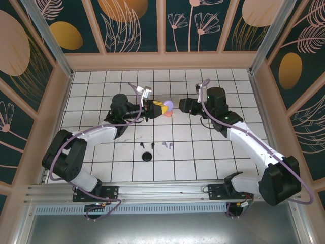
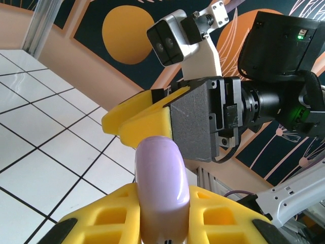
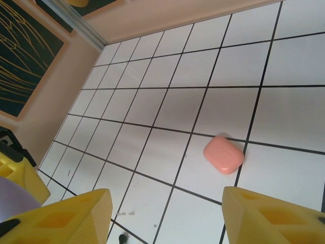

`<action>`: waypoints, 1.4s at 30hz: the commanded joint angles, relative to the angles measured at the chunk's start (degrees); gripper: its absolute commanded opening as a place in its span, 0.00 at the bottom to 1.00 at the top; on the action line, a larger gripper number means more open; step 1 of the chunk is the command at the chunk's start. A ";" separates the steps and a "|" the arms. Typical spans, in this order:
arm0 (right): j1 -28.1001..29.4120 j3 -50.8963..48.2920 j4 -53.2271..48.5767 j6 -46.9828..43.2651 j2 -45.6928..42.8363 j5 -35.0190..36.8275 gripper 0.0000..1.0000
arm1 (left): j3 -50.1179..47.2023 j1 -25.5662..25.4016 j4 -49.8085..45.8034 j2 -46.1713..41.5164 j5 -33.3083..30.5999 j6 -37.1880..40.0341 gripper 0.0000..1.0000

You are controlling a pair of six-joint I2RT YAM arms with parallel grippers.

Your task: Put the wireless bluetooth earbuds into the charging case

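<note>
- Left gripper pinches the lower half of the lilac case and holds it off the table. The rounded free end points at the right gripper.
- Right gripper faces it with jaws spread and nothing between them. A small gap separates its fingers from the case's free end.
- From the right wrist, the lilac case lies outside the jaws, off to one side.
- Judgement: the step is taking the free end so the lid can be opened.
  - Centre the jaws on that end first, then close slowly; the shell looks glossy and rounded, so it may slip.
  - Keep yellow fingers from clashing.
- Below the left gripper's fingertips, a pink case lies closed on the table.
- Behind both grippers, towards the bases, lilac earbuds, black earbuds and a black case lie loose. No earbud is in a case yet.
</note>
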 commanded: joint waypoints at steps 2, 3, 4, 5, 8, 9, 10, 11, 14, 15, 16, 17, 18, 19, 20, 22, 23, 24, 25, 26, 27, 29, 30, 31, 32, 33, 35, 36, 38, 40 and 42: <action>-0.29 -0.46 0.65 0.78 -4.09 -2.26 0.60 | 1.11 -0.13 2.32 -1.30 1.17 -0.32 0.00; -0.29 -0.46 0.60 0.95 -4.44 -3.11 0.60 | 1.21 -0.12 2.32 -1.21 1.17 -0.31 0.00; -0.09 -0.40 0.75 1.11 -4.70 -4.35 0.61 | 1.25 -0.12 2.36 -1.12 1.17 -0.31 0.00; 0.12 -0.35 0.95 1.31 -5.00 -5.12 0.61 | 1.34 -0.10 2.37 -1.04 1.25 -0.30 0.00; 1.64 0.31 1.15 1.16 -4.95 -5.54 0.63 | 1.51 -0.13 2.29 -0.86 1.27 -0.30 0.00; 2.09 0.64 1.22 1.07 -4.73 -5.66 0.63 | 1.58 -0.12 2.28 -0.77 1.30 -0.27 0.00; 2.64 1.09 1.15 0.92 -4.40 -5.62 0.63 | 1.53 -0.12 2.28 -0.70 1.25 -0.26 0.00; 3.23 1.57 1.21 0.81 -4.01 -5.50 0.63 | 1.58 -0.12 2.13 -0.68 1.29 -0.29 0.00; 5.06 3.14 1.11 0.29 -2.47 -4.99 0.63 | 1.88 -0.14 1.89 -0.59 1.31 -0.18 0.00; 5.16 3.59 1.05 0.11 -2.03 -4.73 0.63 | 1.90 -0.12 1.84 -0.59 1.34 -0.21 0.00; 6.15 3.95 1.05 -0.05 -1.52 -4.38 0.63 | 2.03 -0.12 1.75 -0.52 1.41 -0.25 0.00; 6.60 4.32 1.13 -0.07 -0.87 -3.99 0.63 | 2.06 -0.14 1.67 -0.59 1.43 -0.17 0.00; 6.80 4.46 1.18 -0.07 -0.49 -3.79 0.63 | 2.14 -0.21 1.58 -0.59 1.43 -0.18 0.00; 6.82 4.59 1.39 -0.07 -0.01 -3.56 0.63 | 2.15 -0.21 1.58 -0.68 1.52 -0.21 0.00; 6.83 4.67 1.65 0.00 0.42 -3.31 0.63 | 2.10 -0.20 1.49 -0.76 1.52 -0.12 0.00; 6.83 4.71 1.83 -0.12 1.14 -2.62 0.62 | 2.12 -0.21 1.31 -0.94 1.52 -0.09 0.00; 6.74 4.61 1.63 -0.24 1.38 -2.00 0.62 | 2.02 -0.21 1.23 -1.12 1.52 -0.13 0.00; 6.66 4.56 1.43 -0.38 1.56 -1.45 0.62 | 2.11 -0.21 1.23 -1.18 1.52 -0.05 0.00; 6.49 4.38 1.15 -0.55 1.66 -0.90 0.61 | 2.12 -0.21 1.10 -1.33 1.60 0.08 0.00; 6.13 4.09 1.05 -0.56 1.57 -0.42 0.60 | 2.06 -0.21 0.94 -1.46 1.60 0.05 0.00; 5.85 3.75 1.00 -0.51 1.48 -0.18 0.60 | 2.06 -0.21 0.96 -1.51 1.61 0.11 0.00; 5.77 2.93 1.19 -0.17 1.26 -0.09 0.59 | 2.09 -0.21 0.91 -1.64 1.75 0.06 0.00; 5.77 2.59 1.31 -0.01 1.14 -0.09 0.58 | 2.06 -0.21 0.87 -1.73 1.74 0.04 0.00; 4.07 2.24 1.36 0.10 1.04 -0.09 0.58 | 2.06 -0.21 0.87 -1.82 1.78 0.07 0.00; 3.72 1.86 1.45 0.26 0.91 -0.07 0.57 | 2.07 -0.21 0.92 -1.91 1.87 0.05 0.00; 3.52 1.60 1.57 0.36 0.87 -0.15 0.57 | 2.14 -0.21 0.87 -2.04 1.87 0.06 0.00; 3.31 1.21 1.89 0.62 0.78 -0.43 0.57 | 2.21 -0.27 0.79 -2.17 1.87 0.09 0.00; 3.31 1.21 1.88 0.70 0.81 -0.44 0.56 | 2.23 -0.21 0.79 -2.13 1.87 0.06 0.00; 3.25 1.04 2.01 0.80 0.78 -0.44 0.56 | 2.32 -0.21 0.70 -2.26 1.87 0.15 0.00; 3.25 1.00 2.01 0.96 0.54 -0.60 0.56 | 2.33 -0.28 0.53 -2.25 1.87 0.19 0.00; 3.23 0.90 2.06 1.02 0.19 -0.79 0.56 | 2.26 -0.24 0.52 -2.26 1.87 0.22 0.00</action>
